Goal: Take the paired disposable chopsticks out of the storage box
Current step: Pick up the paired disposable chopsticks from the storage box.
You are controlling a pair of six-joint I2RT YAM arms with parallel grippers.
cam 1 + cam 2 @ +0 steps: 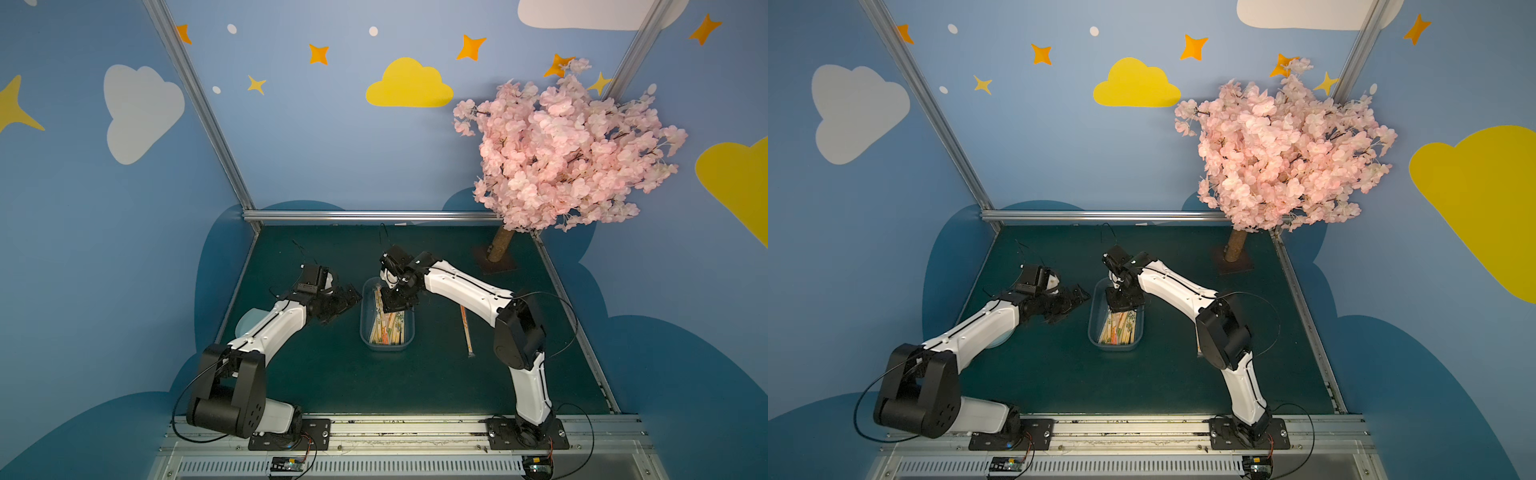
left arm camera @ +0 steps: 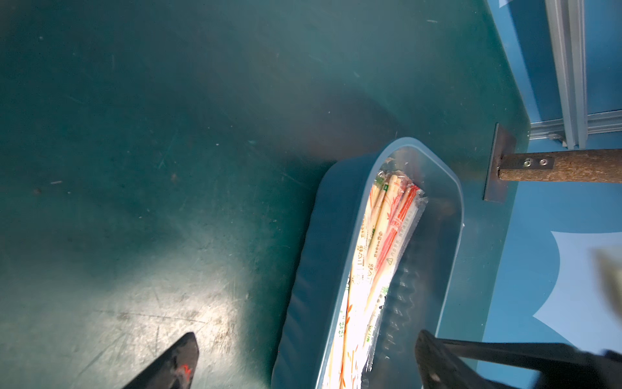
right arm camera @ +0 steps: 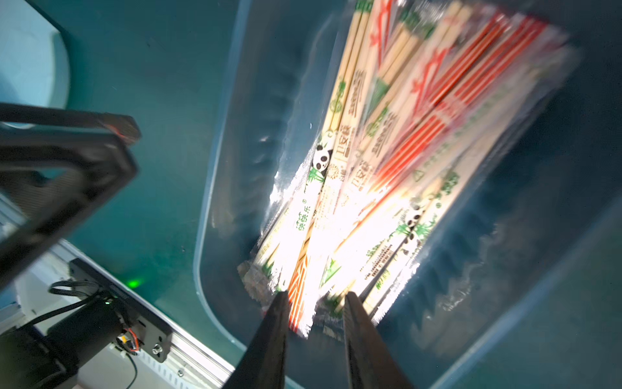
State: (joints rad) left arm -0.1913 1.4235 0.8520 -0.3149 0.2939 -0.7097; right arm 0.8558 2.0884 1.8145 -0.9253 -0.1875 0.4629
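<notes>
The storage box (image 1: 365, 328) stands in the middle of the green mat (image 1: 311, 374), between the two arms, with its long side pointing away from the robot. This way either arm can reach into it from above. The paired disposable chopsticks (image 1: 388, 328) lie inside it in a loose fan, their clear sleeves printed in orange and green. They reach nearly from end to end of the box. The right gripper (image 3: 316, 296) is above the box, over the chopsticks. Its jaws are drawn narrow and stand above the sleeve ends, the orange-striped one most clearly. The wrist view is blurred, but they do not pinch a pair yet. I think the narrow opening is chosen to take one pair and not a whole bundle. The left gripper (image 1: 345, 301) waits just beside the left wall of the box, fully released and holding nothing, perhaps ready to steady the box. A single pair (image 1: 466, 332) lies on the mat on the right side, well apart from the box, so most of the task is not yet done.
</notes>
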